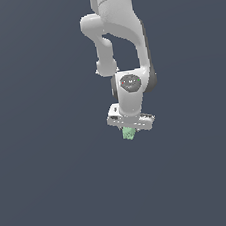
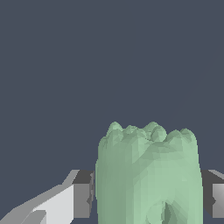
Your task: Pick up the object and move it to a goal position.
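Both gripper point(image 1: 129, 131) fingers point(image 2: 82, 194) press the mint-green object point(image 2: 148, 175) between them.

Exterior view: my off-arm camera sits well back and seems to look down on the white Panda arm point(image 1: 120, 38), which enters from the picture's upper edge. The hand point(image 1: 129, 129) lies near the picture's middle, against plain slate-grey ground.
Wrist view: this camera rides on the wrist and looks along the hand's fingers point(image 2: 83, 194), very close in.
Nearness: in the wrist view the pale green knobbly chunk point(image 2: 148, 175) fills much of the lower picture; in the exterior view it is a small speck point(image 1: 129, 133).
Shared: both views take in the chunk, the fingers beside it, and the same grey ground.
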You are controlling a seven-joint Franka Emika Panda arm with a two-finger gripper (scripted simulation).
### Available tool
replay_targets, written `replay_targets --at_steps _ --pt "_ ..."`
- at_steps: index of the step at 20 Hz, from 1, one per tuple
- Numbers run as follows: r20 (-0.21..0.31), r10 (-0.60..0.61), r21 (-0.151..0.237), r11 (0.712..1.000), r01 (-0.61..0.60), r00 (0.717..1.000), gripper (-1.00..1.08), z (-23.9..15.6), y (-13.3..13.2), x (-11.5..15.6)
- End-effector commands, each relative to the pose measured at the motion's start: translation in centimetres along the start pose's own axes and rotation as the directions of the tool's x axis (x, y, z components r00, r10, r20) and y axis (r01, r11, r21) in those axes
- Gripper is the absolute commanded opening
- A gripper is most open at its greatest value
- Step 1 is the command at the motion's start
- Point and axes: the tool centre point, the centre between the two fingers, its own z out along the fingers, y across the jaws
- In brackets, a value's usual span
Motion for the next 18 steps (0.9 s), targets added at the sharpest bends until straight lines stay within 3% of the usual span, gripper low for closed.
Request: replay_targets --at_steps 1,9,18 --pt "0.000 0.001 -0.001 1.000 -0.001 1.000 -1.00 0.1 0.0 0.0" --pt "0.000 0.001 -0.001 1.000 -0.001 1.000 -1.00 -1.5 -0.6 0.0" --pt "0.000 0.001 -0.001 1.000 -0.001 1.000 -1.00 -7.7 -3.2 0.2"
